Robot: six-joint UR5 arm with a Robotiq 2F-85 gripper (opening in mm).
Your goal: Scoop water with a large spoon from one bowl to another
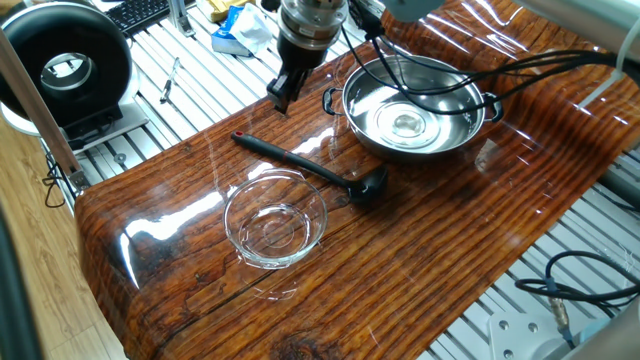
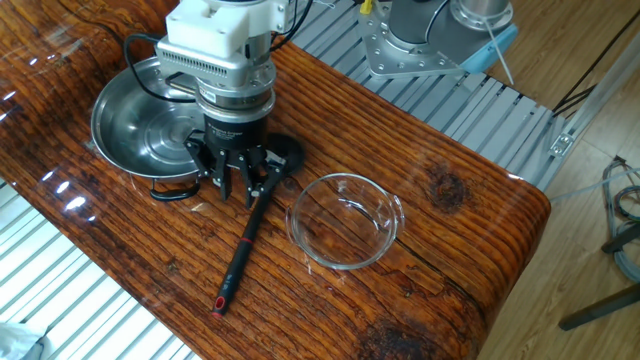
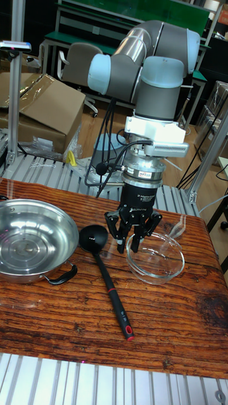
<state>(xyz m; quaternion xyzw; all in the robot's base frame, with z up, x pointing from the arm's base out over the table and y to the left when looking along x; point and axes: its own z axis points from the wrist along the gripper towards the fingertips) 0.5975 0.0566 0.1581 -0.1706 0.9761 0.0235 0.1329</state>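
Observation:
The large spoon, a black ladle, lies flat on the wooden table, its cup beside the steel bowl and its red-marked tip pointing away from it. My gripper hangs open well above the handle, holding nothing; its fingers are spread. The handle runs past the clear glass bowl on the side nearer the table's edge. In the tall view the ladle lies between the steel bowl and the glass bowl. I cannot tell water from the glints.
Black cables trail over the steel bowl's rim. A round black device and a keyboard sit on the slatted metal frame beyond the wooden top. The wooden top ends close to the glass bowl.

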